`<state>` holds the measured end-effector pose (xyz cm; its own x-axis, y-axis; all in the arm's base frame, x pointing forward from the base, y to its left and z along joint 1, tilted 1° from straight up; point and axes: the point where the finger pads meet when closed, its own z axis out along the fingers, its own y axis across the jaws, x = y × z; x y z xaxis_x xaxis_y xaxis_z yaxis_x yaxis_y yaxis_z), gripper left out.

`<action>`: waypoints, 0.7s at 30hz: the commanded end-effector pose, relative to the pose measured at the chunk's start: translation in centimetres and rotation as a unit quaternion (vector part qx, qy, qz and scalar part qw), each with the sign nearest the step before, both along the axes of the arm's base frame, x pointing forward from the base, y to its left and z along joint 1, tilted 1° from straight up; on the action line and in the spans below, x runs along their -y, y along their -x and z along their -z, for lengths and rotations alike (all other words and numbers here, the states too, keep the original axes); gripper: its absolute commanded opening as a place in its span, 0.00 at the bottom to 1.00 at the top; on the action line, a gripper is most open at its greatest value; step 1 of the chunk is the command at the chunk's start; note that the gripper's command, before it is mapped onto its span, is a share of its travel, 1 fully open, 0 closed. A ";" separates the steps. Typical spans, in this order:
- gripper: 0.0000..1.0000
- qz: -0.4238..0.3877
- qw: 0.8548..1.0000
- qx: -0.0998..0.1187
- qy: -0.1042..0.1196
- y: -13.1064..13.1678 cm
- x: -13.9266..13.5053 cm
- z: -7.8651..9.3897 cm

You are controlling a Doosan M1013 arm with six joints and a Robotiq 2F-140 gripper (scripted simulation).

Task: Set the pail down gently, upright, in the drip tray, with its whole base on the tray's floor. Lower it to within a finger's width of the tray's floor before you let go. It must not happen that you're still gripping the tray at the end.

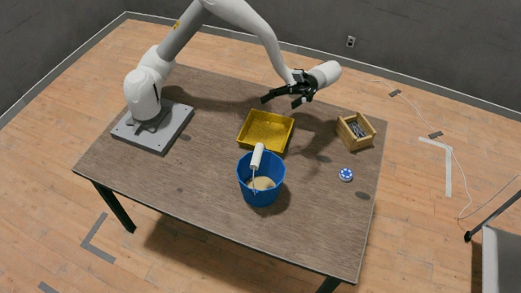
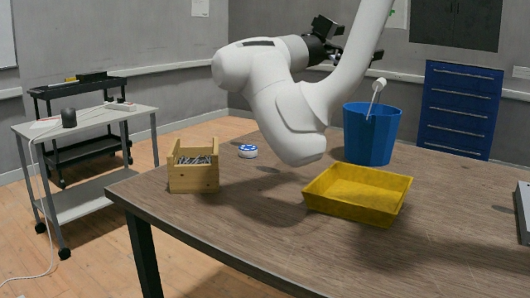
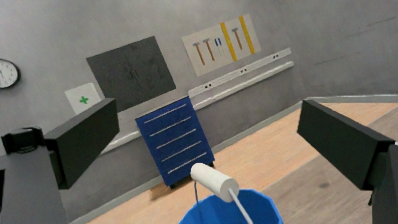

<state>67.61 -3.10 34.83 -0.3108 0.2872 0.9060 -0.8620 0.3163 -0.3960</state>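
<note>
A blue pail (image 1: 260, 177) stands upright on the table, just in front of the yellow drip tray (image 1: 265, 129). Its wire bail stands up with a white roller grip (image 1: 256, 155) on top. The pail holds a tan fill. In the exterior view the pail (image 2: 370, 132) stands behind the tray (image 2: 358, 193). My gripper (image 1: 285, 95) is open and empty, held in the air above the table behind the tray's far edge. In the wrist view the two dark fingers stand wide apart, with the white grip (image 3: 214, 181) and the pail's rim (image 3: 232, 210) low between them, some way off.
A wooden crate of nails (image 1: 356, 131) stands to the right of the tray. A small blue and white round tin (image 1: 345, 174) lies right of the pail. My arm's base plate (image 1: 153, 126) sits at the table's left. A blue drawer cabinet (image 2: 460, 108) stands beyond the table.
</note>
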 end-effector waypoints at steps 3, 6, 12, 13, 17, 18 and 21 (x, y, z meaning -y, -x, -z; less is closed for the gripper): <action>1.00 0.000 1.000 0.001 0.000 0.0 0.0 -0.1; 1.00 0.000 1.000 0.001 0.000 0.0 0.0 -0.1; 1.00 0.000 1.000 0.001 0.000 0.0 0.0 -0.1; 1.00 0.000 1.000 0.001 0.000 0.0 0.0 -0.1; 1.00 0.000 1.000 0.001 0.000 0.0 0.0 -0.1; 1.00 0.000 1.000 0.001 -0.001 0.0 0.0 -0.1; 1.00 -0.007 1.000 0.000 -0.016 0.0 0.3 0.0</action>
